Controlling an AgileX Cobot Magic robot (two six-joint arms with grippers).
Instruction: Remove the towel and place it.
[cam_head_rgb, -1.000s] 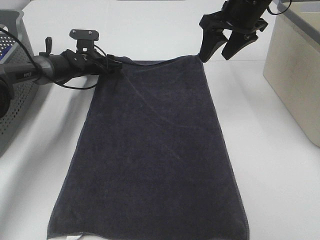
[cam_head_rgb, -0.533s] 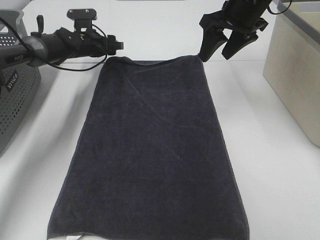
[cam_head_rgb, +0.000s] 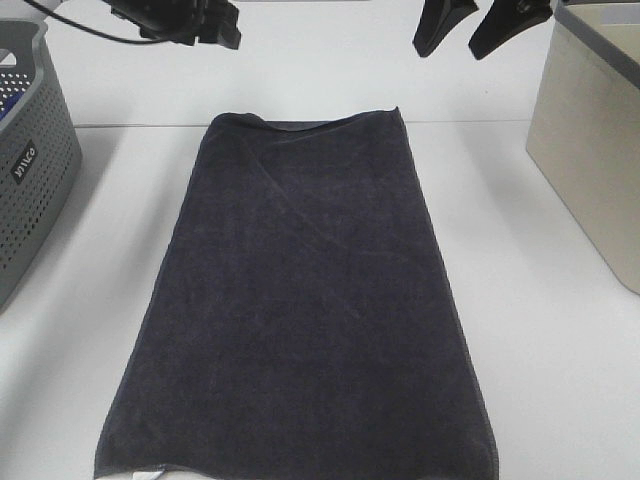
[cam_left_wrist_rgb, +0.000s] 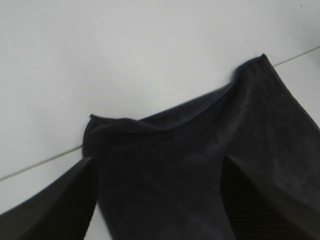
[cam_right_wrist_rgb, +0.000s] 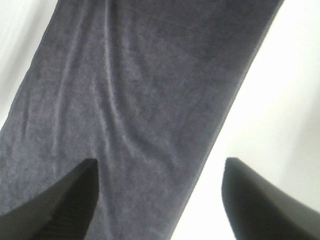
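Note:
The dark charcoal towel (cam_head_rgb: 300, 310) lies spread flat on the white table, its long side running from the far edge to the front, with a bit of white tag at its front left corner (cam_head_rgb: 148, 473). My left gripper (cam_head_rgb: 228, 30) is raised above the far left of the towel, open and empty. My right gripper (cam_head_rgb: 472, 32) is raised above the far right corner, open and empty. The left wrist view looks down on the towel's far end (cam_left_wrist_rgb: 200, 165) between its open fingers (cam_left_wrist_rgb: 55, 205). The right wrist view shows the towel (cam_right_wrist_rgb: 135, 110) below open fingers (cam_right_wrist_rgb: 260, 200).
A grey perforated basket (cam_head_rgb: 25, 170) stands at the left edge. A beige bin (cam_head_rgb: 590, 140) stands at the right. White table surface (cam_head_rgb: 560, 350) flanks the towel on both sides.
Both grippers have lifted up and away from the towel's far corners toward the top of the exterior view. The left arm swung up from the far left corner. The towel has stayed flat.

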